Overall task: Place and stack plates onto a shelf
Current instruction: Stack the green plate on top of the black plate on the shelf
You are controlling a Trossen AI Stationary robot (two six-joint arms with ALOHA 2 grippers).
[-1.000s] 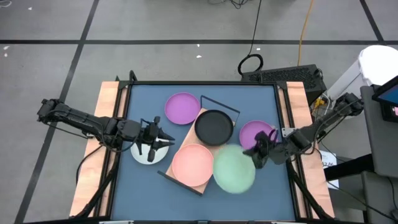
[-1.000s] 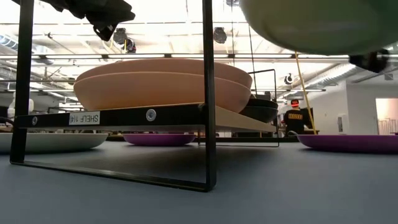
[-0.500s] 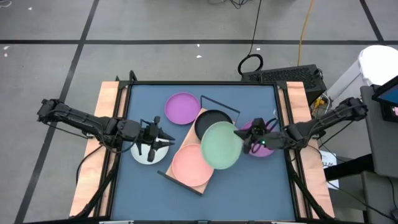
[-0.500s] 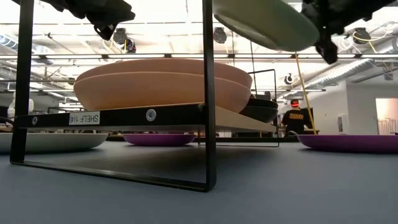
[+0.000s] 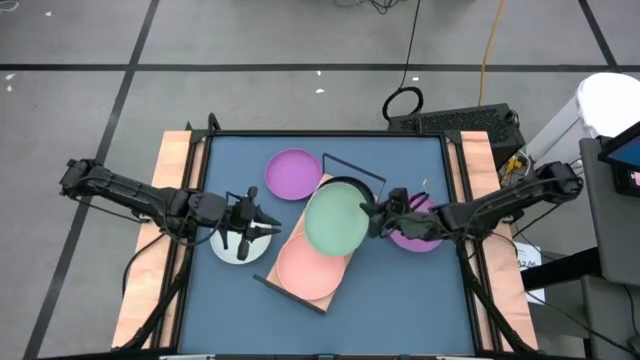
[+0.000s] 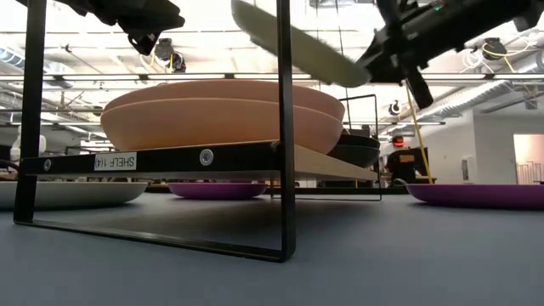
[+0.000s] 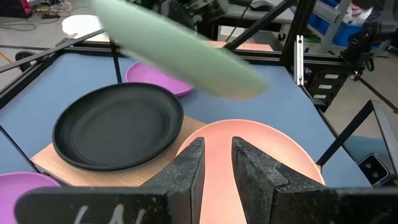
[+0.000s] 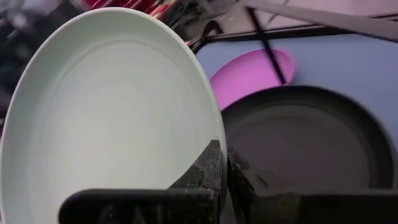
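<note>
My right gripper is shut on the pale green plate, which hangs in the air over the shelf. A black plate sits on the far half of the shelf's wooden board, partly under the green one. Two stacked pink plates sit on the near half. One purple plate lies on the table beyond the shelf, another to its right, under my right arm. My left gripper hovers, slightly open, above a white-grey plate left of the shelf. My right gripper pinches the green plate's rim on the side toward the table's right, one finger on the inner face and one on the underside. The fingers come about level from the table's right. The plate is lifted clear and tilted, its free edge higher than the held edge.
The shelf's thin black wire frame rises at its far and near ends. Wooden strips run along the table's left and right sides. Bare blue table lies near and right of the shelf.
My right gripper has carried the green plate from the near right of the table toward the left and far side, up over the shelf. The plate now covers part of the black plate and has tipped, free edge up.
</note>
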